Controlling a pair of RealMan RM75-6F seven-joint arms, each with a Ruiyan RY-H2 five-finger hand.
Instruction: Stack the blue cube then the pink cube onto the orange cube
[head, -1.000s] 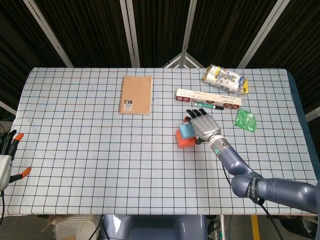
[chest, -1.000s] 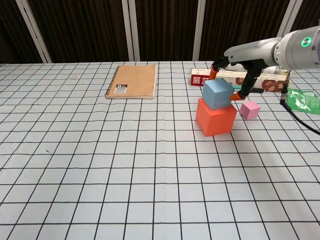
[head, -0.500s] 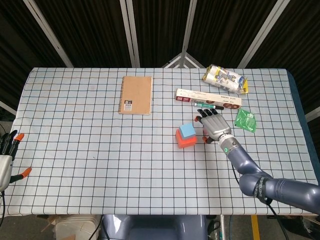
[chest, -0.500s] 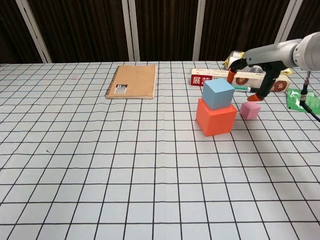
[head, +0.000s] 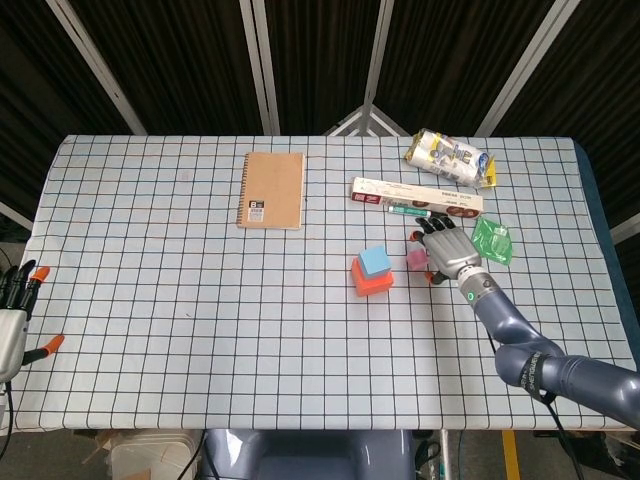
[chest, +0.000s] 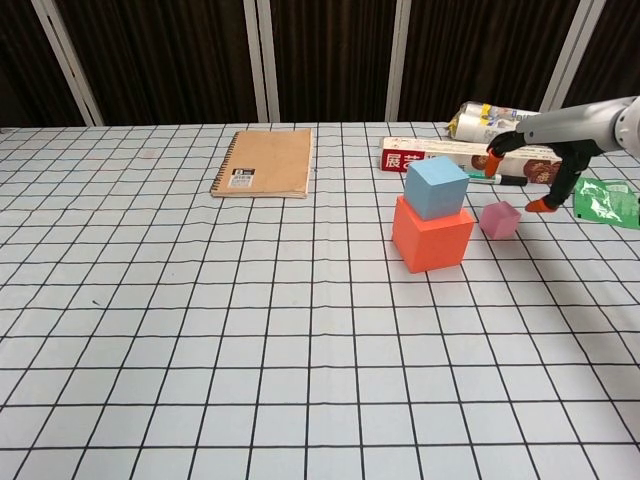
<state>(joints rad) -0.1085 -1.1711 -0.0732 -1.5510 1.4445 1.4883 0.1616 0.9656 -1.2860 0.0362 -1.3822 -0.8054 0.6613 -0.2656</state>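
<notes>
Blue cube (chest: 436, 187) seated on the orange cube (chest: 431, 234), slightly turned on it, both well to the left of the right hand (head: 446, 248). Pink cube (chest: 500, 220) alone on the counter (chest: 250, 330), just left of that hand and beside the stack, apart from it by a narrow gap. Right hand hovering over the pink cube's far right side, fingers spread and curved downward, gripping nothing; orange fingertips (chest: 545, 205) clear in the chest view, close to the cube yet not plainly touching. From the head view, hand seen from above with its back up, partly covering the pink cube (head: 417, 260); stack there as a blue top (head: 375, 262) over an orange rim (head: 370, 283). Beyond the hand, a long red-and-white box (head: 416, 195) with a marker pen (head: 417, 210) alongside; to its right a green packet (head: 491, 240); farther off a pack of white rolls. Far to the hand's left, a brown spiral notebook (head: 272, 189). Left hand (head: 12, 320) visible only in the head view, at the frame's left edge off the counter, fingers apart, holding nothing.
</notes>
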